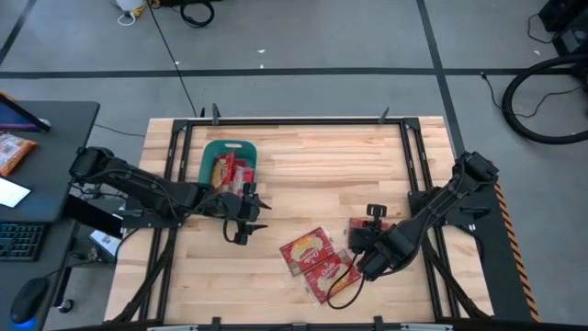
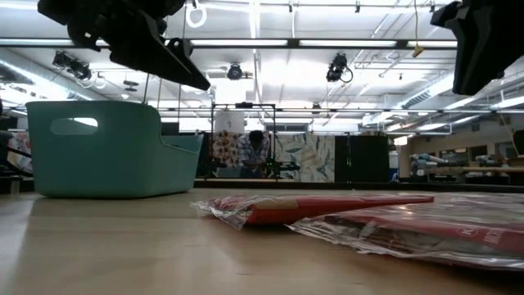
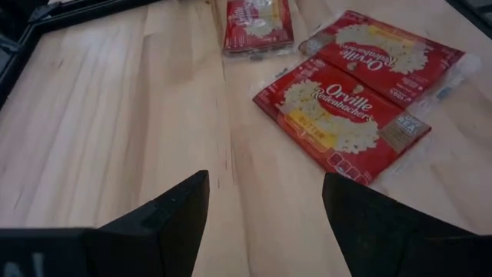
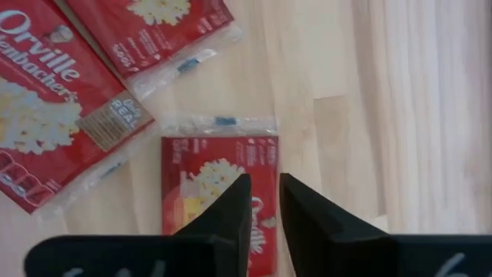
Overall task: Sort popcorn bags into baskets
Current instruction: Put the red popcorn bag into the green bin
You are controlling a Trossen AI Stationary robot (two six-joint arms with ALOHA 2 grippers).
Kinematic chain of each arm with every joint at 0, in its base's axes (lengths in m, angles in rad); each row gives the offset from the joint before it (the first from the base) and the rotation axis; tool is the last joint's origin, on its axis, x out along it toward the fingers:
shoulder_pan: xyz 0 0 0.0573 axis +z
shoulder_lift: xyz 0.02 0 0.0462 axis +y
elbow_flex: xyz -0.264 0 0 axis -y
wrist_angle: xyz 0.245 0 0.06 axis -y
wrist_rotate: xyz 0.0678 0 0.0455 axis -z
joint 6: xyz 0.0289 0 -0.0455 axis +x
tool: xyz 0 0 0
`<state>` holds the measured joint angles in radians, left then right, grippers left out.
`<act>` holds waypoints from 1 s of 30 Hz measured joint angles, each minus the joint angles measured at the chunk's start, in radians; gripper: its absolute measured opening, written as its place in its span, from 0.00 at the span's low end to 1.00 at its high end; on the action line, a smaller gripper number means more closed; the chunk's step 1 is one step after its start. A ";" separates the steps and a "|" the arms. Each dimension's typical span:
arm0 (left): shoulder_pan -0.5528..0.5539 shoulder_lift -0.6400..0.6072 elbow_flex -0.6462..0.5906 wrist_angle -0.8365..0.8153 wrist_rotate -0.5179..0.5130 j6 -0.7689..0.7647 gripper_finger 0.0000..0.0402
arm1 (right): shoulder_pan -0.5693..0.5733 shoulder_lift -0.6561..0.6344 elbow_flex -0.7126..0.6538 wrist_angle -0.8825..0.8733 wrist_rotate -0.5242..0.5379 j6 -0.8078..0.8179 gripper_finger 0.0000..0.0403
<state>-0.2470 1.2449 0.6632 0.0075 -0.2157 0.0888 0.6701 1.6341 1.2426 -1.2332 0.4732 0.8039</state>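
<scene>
The teal basket (image 1: pixel 213 147) stands at the table's far left and holds some red popcorn bags (image 1: pixel 230 171); the low view shows its wall (image 2: pixel 98 147). Three more popcorn bags lie flat on the wood near the front middle (image 1: pixel 306 250), (image 1: pixel 327 276), (image 1: pixel 360 228). My left gripper (image 3: pixel 265 200) hovers open above bare wood between the basket and these bags (image 3: pixel 342 115). My right gripper (image 4: pixel 264 192) hangs above one bag (image 4: pixel 207 173), pointing steeply down. A narrow gap shows between its fingertips and nothing is in it.
A black frame (image 1: pixel 413 156) runs along the table's sides and far edge. Bare wood lies to the right of the basket and along the far half of the table. A desk with a keyboard (image 1: pixel 18 241) stands off the table's left side.
</scene>
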 joint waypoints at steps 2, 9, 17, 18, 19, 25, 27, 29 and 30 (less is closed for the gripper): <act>0.000 0.000 0.000 -0.002 0.000 0.000 0.64 | 0.000 0.000 -0.026 0.054 -0.001 -0.009 0.20; 0.001 0.000 0.000 -0.004 0.000 0.001 0.64 | -0.004 0.000 -0.118 0.217 -0.044 -0.012 0.27; 0.002 0.000 0.000 -0.003 0.000 0.006 0.64 | -0.005 0.000 -0.163 0.291 -0.087 0.022 0.37; 0.002 0.000 0.000 -0.003 0.000 0.008 0.64 | -0.003 0.000 -0.169 0.300 -0.090 0.023 0.39; 0.002 0.000 0.000 -0.003 0.000 0.009 0.64 | 0.000 0.000 -0.177 0.311 -0.092 0.023 0.40; 0.004 0.000 0.000 -0.003 0.000 0.009 0.64 | 0.010 0.000 -0.267 0.471 -0.086 -0.028 0.47; 0.004 0.000 0.000 -0.003 0.000 0.009 0.64 | 0.010 0.000 -0.300 0.533 -0.081 -0.050 0.49; 0.004 0.000 0.000 -0.003 0.000 0.010 0.64 | 0.010 0.000 -0.332 0.592 -0.077 -0.072 0.50; 0.004 -0.001 0.000 -0.003 0.000 0.010 0.64 | 0.010 0.000 -0.347 0.609 -0.075 -0.080 0.51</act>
<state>-0.2432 1.2442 0.6632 0.0043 -0.2161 0.0986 0.6804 1.6341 0.8961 -0.6244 0.3986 0.7234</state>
